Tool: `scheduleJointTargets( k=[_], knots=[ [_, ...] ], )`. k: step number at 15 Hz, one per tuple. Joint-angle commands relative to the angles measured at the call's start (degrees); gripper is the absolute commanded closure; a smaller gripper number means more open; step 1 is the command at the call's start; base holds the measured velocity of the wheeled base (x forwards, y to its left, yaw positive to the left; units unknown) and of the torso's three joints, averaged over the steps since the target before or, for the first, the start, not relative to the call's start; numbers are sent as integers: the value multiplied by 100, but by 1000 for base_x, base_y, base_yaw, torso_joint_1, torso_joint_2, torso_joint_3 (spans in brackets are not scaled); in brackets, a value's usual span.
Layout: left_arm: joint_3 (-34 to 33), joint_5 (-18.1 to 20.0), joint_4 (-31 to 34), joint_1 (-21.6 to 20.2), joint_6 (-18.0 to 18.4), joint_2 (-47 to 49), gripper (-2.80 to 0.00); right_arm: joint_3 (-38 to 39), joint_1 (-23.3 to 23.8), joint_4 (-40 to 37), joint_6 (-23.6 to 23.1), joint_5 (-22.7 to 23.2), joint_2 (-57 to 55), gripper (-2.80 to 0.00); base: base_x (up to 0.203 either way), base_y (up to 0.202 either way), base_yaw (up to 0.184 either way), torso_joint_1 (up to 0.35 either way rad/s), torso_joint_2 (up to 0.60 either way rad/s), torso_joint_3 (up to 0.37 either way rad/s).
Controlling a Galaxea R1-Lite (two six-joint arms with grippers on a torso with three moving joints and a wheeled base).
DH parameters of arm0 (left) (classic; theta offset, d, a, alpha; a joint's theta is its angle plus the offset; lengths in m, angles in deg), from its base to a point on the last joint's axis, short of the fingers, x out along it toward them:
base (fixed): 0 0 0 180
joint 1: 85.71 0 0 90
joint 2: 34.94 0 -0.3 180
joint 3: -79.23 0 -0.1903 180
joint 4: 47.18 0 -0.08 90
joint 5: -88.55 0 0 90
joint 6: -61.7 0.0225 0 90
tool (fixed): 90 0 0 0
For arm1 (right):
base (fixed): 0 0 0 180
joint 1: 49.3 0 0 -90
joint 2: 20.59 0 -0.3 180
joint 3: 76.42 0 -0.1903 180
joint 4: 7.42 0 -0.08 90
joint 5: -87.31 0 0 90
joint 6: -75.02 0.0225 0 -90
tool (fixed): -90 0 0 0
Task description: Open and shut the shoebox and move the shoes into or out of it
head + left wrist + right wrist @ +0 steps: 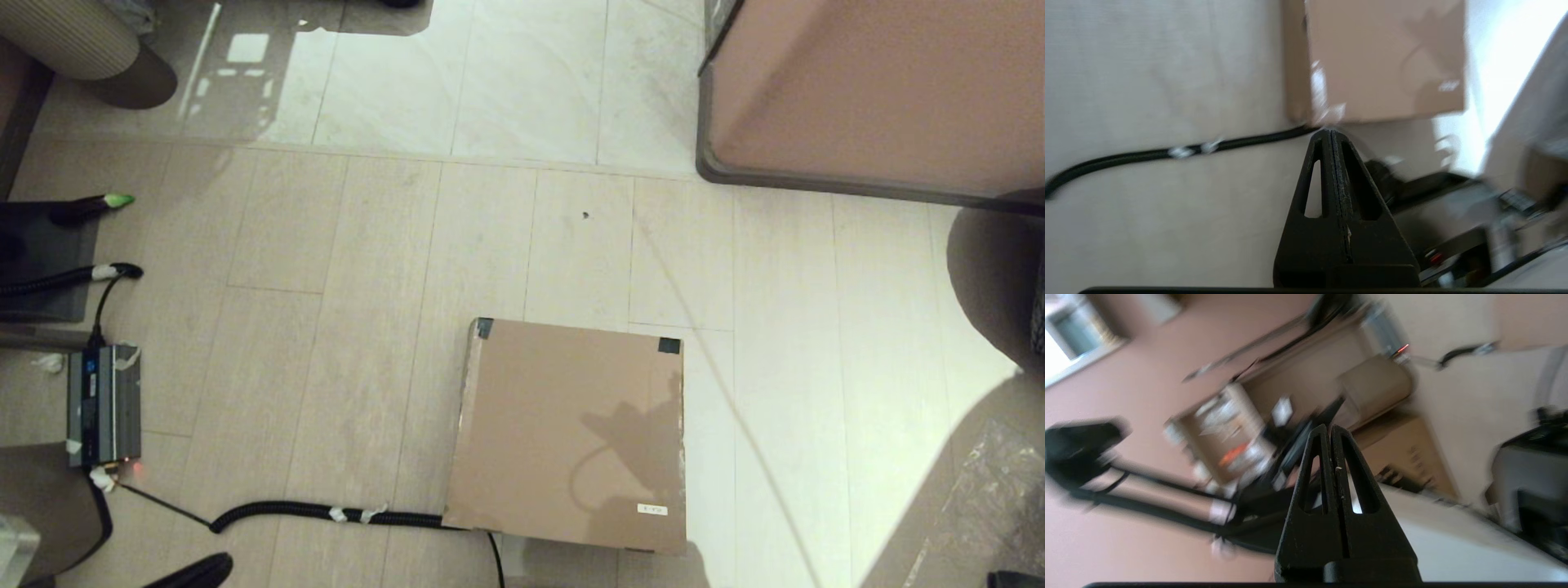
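Head view: shoebox sits on the floor, lid down flat, dark tape at both far corners, white label near one close corner. Black cable runs up to its near-left corner. Pinkish cabinet well apart, far right.

Left wrist view: left gripper above the floor, fingers together, box beyond the tips.

Right wrist view: right gripper fingers together, holding nothing.
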Motion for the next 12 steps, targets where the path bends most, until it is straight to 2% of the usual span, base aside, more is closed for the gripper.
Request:
scheduleJointTargets(
  k=[1,2,3,5,6,8,9,10,12],
  knots=[
    [-71,-279,1015,-70,303,-1559,0,54,-74,-705,-977,-388,-91,0,0,0,0,0,0,0],
    [-36,-626,1599,-83,505,-2118,0,54,-103,-1253,-1849,-774,-100,0,0,0,0,0,0,0],
    [5,-993,2105,-94,644,-2642,0,54,-166,-1852,-2843,-1381,-102,0,0,0,0,0,0,0],
    [94,-1555,2915,-114,867,-3368,0,53,-284,-3015,-4916,-3229,-101,0,0,0,0,0,0,0],
    [116,-1699,3116,-114,955,-3543,0,54,-318,-3480,-5797,-4304,-94,0,0,0,0,0,0,0],
    [77,-1636,3223,-36,1020,-3786,0,56,-375,-4213,-7111,-6272,-84,0,0,0,0,0,0,0],
    [76,-1629,3244,-24,998,-3690,0,-3,-414,-4799,-7731,-6962,-91,0,0,0,0,0,0,0],
    [75,-1647,3254,-15,878,-3569,0,-95,-467,-5180,-8289,-7243,-109,0,0,0,0,0,0,0],
    [71,-1699,3257,-1,572,-3492,0,-122,-574,-5178,-9004,-7220,-207,0,0,0,0,0,0,0]
  ],
)
